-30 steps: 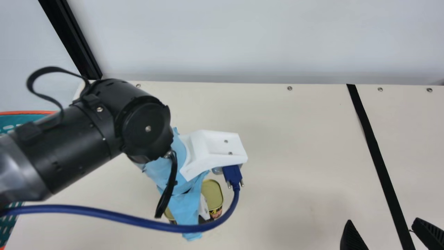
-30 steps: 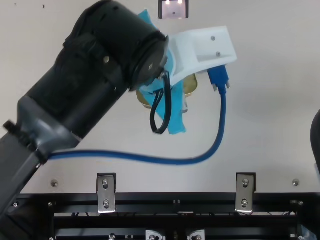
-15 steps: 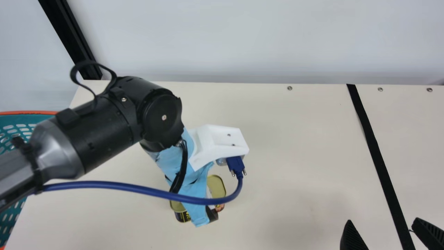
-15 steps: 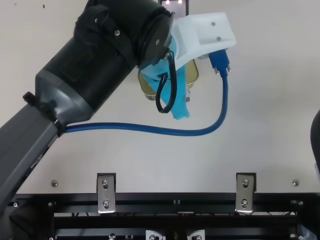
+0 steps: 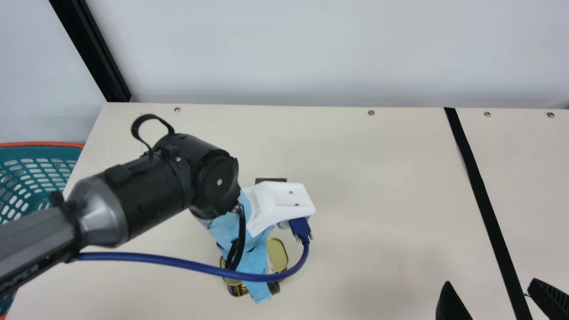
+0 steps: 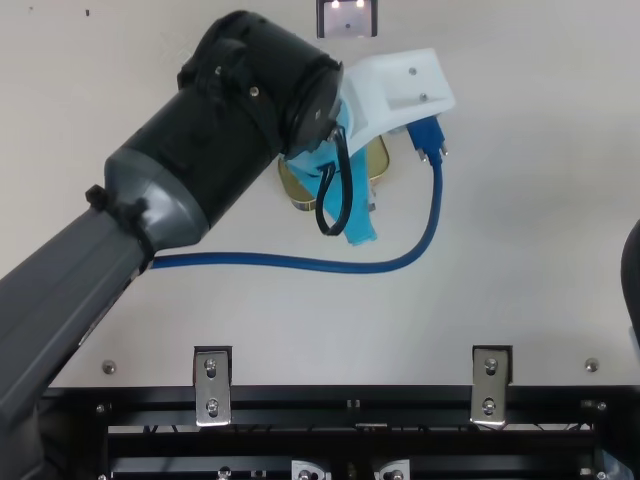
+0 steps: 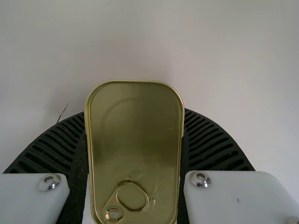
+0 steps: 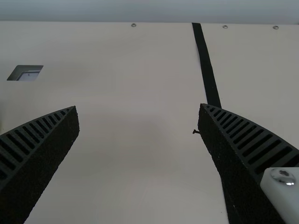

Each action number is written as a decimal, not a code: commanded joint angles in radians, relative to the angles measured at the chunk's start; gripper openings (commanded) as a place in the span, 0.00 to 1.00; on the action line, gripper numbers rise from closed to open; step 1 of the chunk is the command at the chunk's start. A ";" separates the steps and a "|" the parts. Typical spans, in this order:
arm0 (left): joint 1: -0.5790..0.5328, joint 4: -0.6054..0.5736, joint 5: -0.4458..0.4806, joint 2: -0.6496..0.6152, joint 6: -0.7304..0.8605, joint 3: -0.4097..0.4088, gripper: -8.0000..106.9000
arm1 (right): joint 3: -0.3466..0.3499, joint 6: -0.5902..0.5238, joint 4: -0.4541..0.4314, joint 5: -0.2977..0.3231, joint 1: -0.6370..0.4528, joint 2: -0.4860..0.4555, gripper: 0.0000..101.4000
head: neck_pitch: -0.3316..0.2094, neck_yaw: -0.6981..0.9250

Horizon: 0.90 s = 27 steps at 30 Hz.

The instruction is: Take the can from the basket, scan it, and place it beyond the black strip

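Observation:
In the main view my left gripper (image 5: 258, 284), wrapped in blue, holds the gold-lidded can (image 5: 278, 254). Much of the can (image 6: 376, 160) is covered by the wrist in the top view. My left gripper (image 7: 135, 112) is shut on the can (image 7: 135, 135), its pull-ring lid facing the wrist camera. The scanner window (image 5: 270, 180) lies just behind the white camera mount. My right gripper (image 5: 498, 293) stands open and empty near the black strip (image 5: 478, 182); between the spread fingers of my right gripper (image 8: 138, 109) is bare table.
The teal basket (image 5: 42, 144) with an orange rim stands at the far left, partly behind my left arm. A blue cable (image 5: 178, 267) loops from the left wrist's camera back along the arm. A pale wall rises behind the table.
My left arm first went toward the scanner window, partly covering it in the top view, then drew back nearer the front edge, uncovering it. The can stayed gripped. My right gripper has kept still.

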 commanded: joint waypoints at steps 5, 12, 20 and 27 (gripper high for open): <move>-0.012 0.029 0.000 -0.015 -0.036 0.017 0.85 | 0.000 0.000 0.000 0.000 0.000 0.000 1.00 | -0.005 0.000; -0.009 0.050 0.043 -0.102 -0.063 0.033 0.85 | 0.000 0.000 0.000 0.000 0.000 0.000 1.00 | -0.005 0.000; 0.045 0.050 0.077 -0.240 -0.163 0.039 0.85 | 0.000 0.000 0.000 0.000 0.000 0.000 1.00 | -0.005 0.000; 0.140 0.023 0.036 -0.347 -0.338 0.061 0.85 | 0.000 0.000 0.000 0.000 0.000 0.000 1.00 | -0.005 0.000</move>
